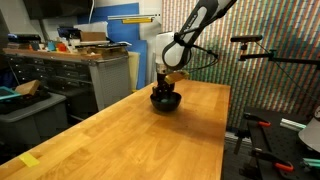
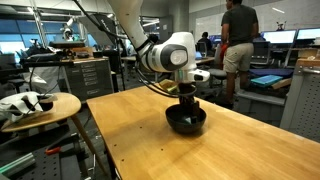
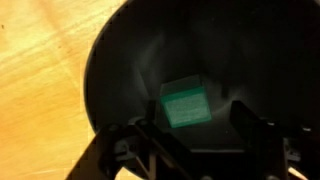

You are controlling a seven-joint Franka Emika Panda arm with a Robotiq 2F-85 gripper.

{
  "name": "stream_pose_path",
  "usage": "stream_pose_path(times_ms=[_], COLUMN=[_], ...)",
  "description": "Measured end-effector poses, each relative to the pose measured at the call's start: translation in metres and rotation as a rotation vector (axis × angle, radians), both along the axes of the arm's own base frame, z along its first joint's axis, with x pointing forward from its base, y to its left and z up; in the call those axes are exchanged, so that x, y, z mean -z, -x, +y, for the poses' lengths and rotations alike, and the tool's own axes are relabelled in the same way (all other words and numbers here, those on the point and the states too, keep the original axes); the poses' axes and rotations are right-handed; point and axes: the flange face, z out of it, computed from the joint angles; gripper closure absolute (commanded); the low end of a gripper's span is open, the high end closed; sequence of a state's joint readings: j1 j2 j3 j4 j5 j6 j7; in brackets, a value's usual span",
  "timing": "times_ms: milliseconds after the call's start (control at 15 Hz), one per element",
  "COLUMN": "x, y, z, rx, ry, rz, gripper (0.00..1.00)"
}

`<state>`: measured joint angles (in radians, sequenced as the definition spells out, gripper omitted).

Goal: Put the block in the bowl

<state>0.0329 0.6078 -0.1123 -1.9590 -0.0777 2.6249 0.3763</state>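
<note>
One risk now: block (image 3: 185,105) lies on bowl (image 3: 120,60) floor, gripper (image 3: 190,128) jaws spread, holding nothing. Bowl's near desk (image 1: 120,140) far edge; crooked lift cld snag rim, tip it.

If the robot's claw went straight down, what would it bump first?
Probably the small green cube lying in the shallow round black bowl, below the open gripper; depth is unclear.
</note>
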Motion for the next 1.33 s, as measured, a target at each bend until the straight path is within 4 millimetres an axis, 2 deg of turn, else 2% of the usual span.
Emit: stream_pose_path(times_ms=[333, 533, 1133, 1333], x=[-0.016, -0.033, -0.111, -0.114], y=[-0.007, -0.007, 0.011, 0.012], z=[0.003, 0.004, 0.001, 0.001], rx=[-0.037, -0.076, -0.189, -0.196], ry=[-0.017, -0.020, -0.017, -0.017], rz=[-0.021, -0.009, 0.140, 0.144], gripper=[0.00, 0.00, 0.00, 0.00])
